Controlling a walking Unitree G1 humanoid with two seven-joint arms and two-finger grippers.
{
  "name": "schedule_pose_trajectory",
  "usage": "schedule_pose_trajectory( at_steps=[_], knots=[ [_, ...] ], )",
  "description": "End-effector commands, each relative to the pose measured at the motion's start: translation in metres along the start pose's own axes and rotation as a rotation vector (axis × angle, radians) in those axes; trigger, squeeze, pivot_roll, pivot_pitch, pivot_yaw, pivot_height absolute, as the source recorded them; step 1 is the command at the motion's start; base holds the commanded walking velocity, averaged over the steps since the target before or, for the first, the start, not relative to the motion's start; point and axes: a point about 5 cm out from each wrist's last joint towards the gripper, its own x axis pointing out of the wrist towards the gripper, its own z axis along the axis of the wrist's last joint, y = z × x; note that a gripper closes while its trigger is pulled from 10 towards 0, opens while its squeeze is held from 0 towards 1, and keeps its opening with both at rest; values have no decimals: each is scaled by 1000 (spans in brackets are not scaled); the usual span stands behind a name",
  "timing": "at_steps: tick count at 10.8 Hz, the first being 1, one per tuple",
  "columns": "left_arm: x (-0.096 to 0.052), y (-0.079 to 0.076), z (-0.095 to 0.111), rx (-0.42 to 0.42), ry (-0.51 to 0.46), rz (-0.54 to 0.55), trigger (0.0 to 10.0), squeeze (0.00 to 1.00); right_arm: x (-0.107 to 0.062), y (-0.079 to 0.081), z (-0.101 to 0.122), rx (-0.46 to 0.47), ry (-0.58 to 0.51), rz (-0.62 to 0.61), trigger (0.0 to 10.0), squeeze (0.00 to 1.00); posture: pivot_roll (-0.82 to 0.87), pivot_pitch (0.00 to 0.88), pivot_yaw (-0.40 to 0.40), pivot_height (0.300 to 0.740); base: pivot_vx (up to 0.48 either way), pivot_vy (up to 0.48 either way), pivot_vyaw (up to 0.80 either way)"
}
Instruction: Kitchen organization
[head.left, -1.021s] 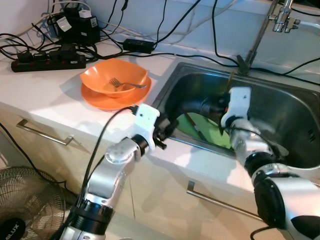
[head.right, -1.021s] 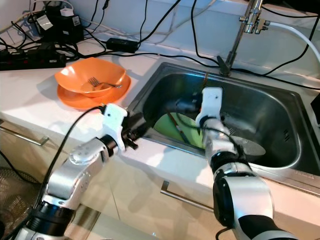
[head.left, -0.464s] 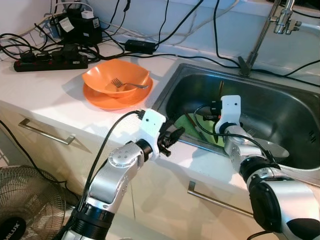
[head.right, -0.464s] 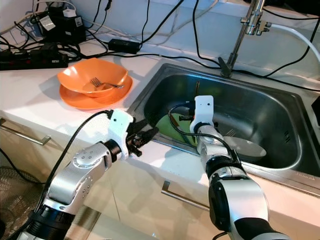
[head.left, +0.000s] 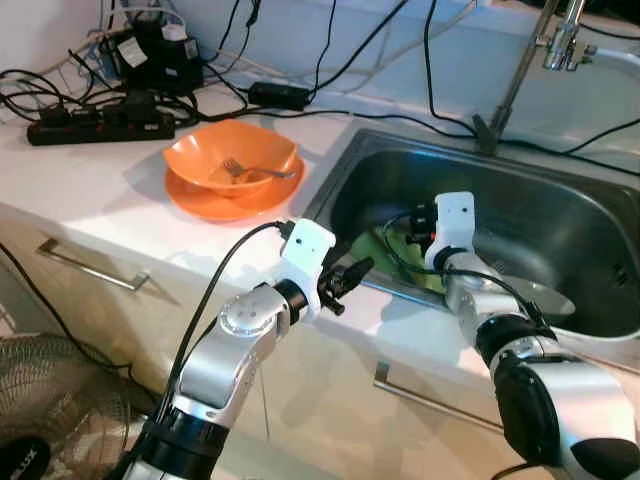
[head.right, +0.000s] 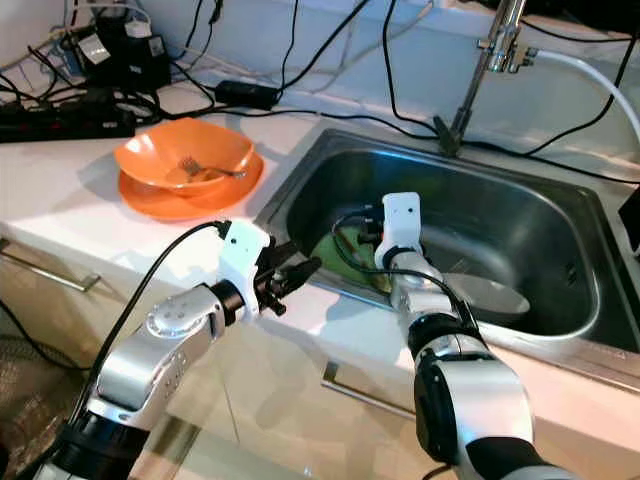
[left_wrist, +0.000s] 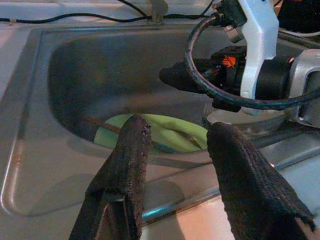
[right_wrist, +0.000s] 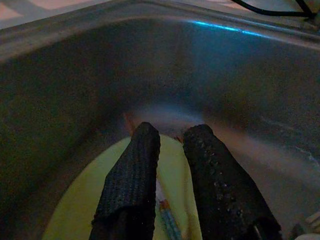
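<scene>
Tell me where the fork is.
The fork lies in the orange bowl on the counter, left of the sink and in front of the power strip.

Bowl (head.left: 231, 158) with fork (head.left: 245, 169) sits left of sink (head.left: 560, 210).

Countertop and sink: supported items

The white countertop (head.left: 90, 185) carries, on its left part, an orange plate (head.left: 215, 203) with an orange bowl (head.left: 228, 160) stacked on it; a fork (head.left: 250, 170) rests in the bowl. At the far left lie a black power strip (head.left: 95, 127), a black adapter block (head.left: 160, 62) and several black cables (head.left: 400, 110). To the right, the steel sink (head.right: 560, 250) is recessed into the countertop; a green plate (left_wrist: 165, 134) lies on its floor at the near left.
</scene>
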Motion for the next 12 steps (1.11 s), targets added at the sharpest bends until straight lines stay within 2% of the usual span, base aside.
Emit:
schedule_pose_trajectory(
  at_steps=[1,2,3,5,6,7,8,9,10,11,12],
  knots=[
    [0,-4,3,12,-4,-20,10000,0,-3,3,-11,5,32,12,10000,0,306,0,-42,740,0,0,0],
    [0,-3,4,20,-12,-8,10000,0,-2,2,-6,13,8,7,10000,0,297,0,-41,740,0,0,0],
    [2,6,13,114,-55,84,10000,0,2,4,17,51,-110,24,10000,0,288,5,-42,740,0,0,0],
    [4,13,32,326,-111,190,10000,0,3,5,49,92,-282,74,10000,0,275,17,-45,740,0,0,0],
    [3,16,39,389,-133,227,10000,0,2,6,58,108,-339,98,10000,0,270,17,-47,740,0,0,0],
    [3,19,48,550,-131,272,10000,0,0,8,63,164,-391,137,10000,0,260,21,-45,740,0,0,0],
    [7,30,58,747,-100,315,10000,0,-3,14,58,197,-411,177,10000,0,260,25,-44,740,0,0,0],
    [9,34,59,787,-93,336,10000,0,-4,16,54,199,-404,187,10000,0,257,24,-43,740,0,0,0],
    [14,40,61,887,-59,366,10000,0,-6,21,49,233,-401,213,10000,0,248,23,-39,740,0,0,0],
    [20,49,60,947,-3,393,10000,0,-9,23,46,248,-404,244,10000,0,242,25,-38,740,0,0,0],
    [23,54,58,958,24,398,10000,0,-10,23,45,250,-405,249,10000,0,234,22,-37,740,0,0,0]
  ],
)
